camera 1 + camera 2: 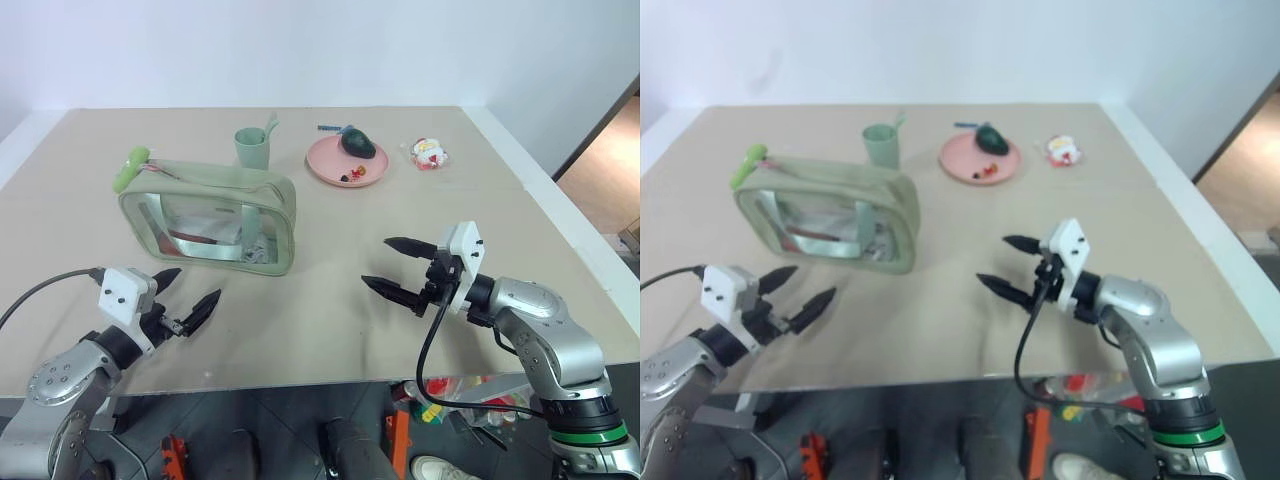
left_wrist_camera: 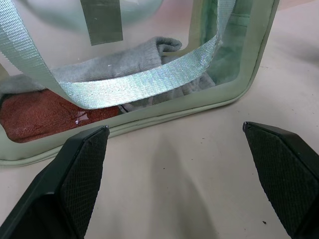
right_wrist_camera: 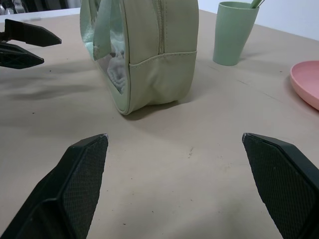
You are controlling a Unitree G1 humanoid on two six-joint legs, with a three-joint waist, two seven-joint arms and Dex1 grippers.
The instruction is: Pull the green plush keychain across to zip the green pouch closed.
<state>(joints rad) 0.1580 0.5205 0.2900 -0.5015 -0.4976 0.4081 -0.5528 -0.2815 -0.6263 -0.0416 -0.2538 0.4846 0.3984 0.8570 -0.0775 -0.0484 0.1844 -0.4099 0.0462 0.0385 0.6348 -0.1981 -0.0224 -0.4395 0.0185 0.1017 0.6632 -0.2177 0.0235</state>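
Sage-green and clear-sided, the green pouch (image 1: pixel 210 216) stands upright on the table (image 1: pixel 330 330) at far left, with the green plush keychain (image 1: pixel 129 168) at its top left end. We find the left gripper (image 1: pixel 186 299) spread wide and empty, near the pouch's front. The right gripper (image 1: pixel 396 268) is likewise wide and empty, well apart to the pouch's right.

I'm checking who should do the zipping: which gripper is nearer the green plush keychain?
Left. The left gripper hangs open in front of the green pouch, on the side where the green plush keychain sits. The right gripper, also open, hangs beyond the pouch's opposite end.
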